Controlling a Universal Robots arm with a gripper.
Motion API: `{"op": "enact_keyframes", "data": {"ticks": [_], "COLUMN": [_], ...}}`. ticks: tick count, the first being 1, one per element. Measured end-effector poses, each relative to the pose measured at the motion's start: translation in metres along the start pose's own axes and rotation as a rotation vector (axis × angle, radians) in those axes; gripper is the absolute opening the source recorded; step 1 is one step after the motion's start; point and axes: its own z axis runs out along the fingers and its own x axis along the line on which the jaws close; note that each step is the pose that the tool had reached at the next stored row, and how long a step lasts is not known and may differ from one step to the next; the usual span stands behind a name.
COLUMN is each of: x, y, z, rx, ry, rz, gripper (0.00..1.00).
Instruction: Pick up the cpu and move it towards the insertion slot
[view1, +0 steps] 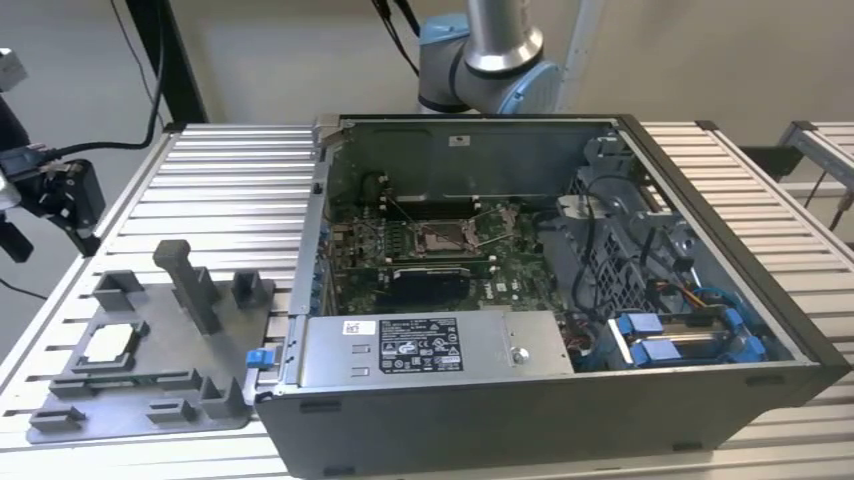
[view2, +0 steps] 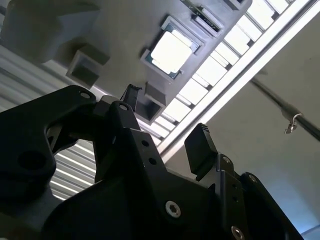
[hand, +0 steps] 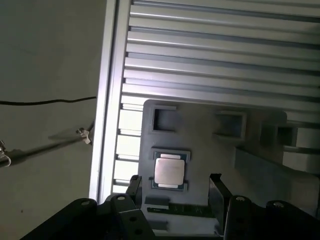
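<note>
Pickup not yet made: small silvery-white square cpu (hand: 167, 170) lying in recess of grey plastic tray (hand: 200, 150) on ribbed metal desk (hand: 200, 60), black pincer (hand: 175, 179) spread and empty near it, metal-framed insertion slot (view1: 445, 237) inside open computer case (view1: 747, 300) well apart.

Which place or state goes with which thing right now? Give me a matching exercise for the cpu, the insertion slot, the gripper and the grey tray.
Things:
1. cpu
2. insertion slot
3. gripper
4. grey tray

Places or states:
A. on the green board inside the open computer case
B. open, holding nothing, apart from the chip
C. on the ribbed table, to the exterior view's left of the case
D. lying flat in a square recess of the tray

Pairs: 1-D, 2-A, 3-B, 4-C.
</note>
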Motion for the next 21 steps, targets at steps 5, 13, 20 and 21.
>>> {"op": "enact_keyframes", "data": {"ticks": [5, 13, 20, 21], "x": [0.0000, 0.0000, 0.0000, 0.0000], "y": [-0.0003, -0.0008, -0.0012, -0.0013], "z": [0.0076, 0.0196, 0.0322, 0.0341], "rx": [0.0000, 0.0000, 0.0003, 0.0003], "ry": [0.0002, 0.0005, -0.0023, -0.0024], "rz": [-0.009, -0.018, -0.019, -0.018], "gripper": [1.00, 1.00, 1.00, 1.00]}}
